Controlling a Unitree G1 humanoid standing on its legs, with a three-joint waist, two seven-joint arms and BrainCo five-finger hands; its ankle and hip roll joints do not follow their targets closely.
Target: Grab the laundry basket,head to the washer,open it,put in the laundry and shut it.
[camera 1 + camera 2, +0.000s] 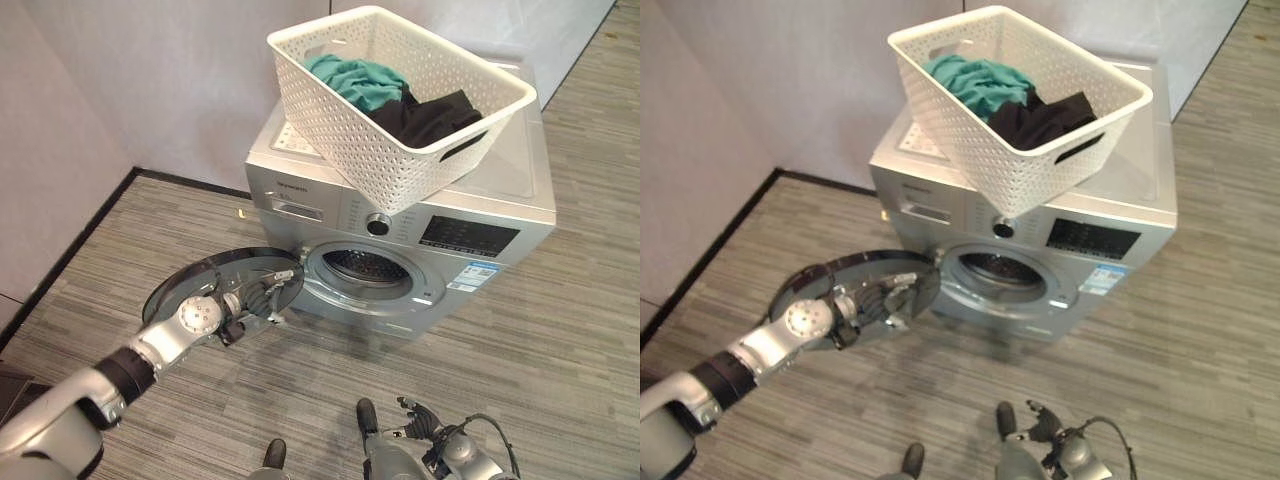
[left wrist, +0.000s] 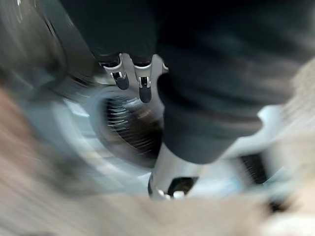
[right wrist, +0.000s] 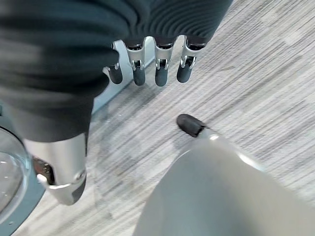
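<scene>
We see the basket (image 1: pixel 400 100) with its laundry (image 1: pixel 400 95) on top of the washer (image 1: pixel 500 190), whose door (image 1: pixel 215 285) stands open. Our left hand (image 1: pixel 262 296) is before the door's edge, not touching it. Our right hand (image 3: pixel 147 69) hangs low before the washer, fingers relaxed.

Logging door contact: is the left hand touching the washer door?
Not touching. In the left eye view the left hand is held clear in front of the open washer door, fingers before its rim beside the drum opening.
</scene>
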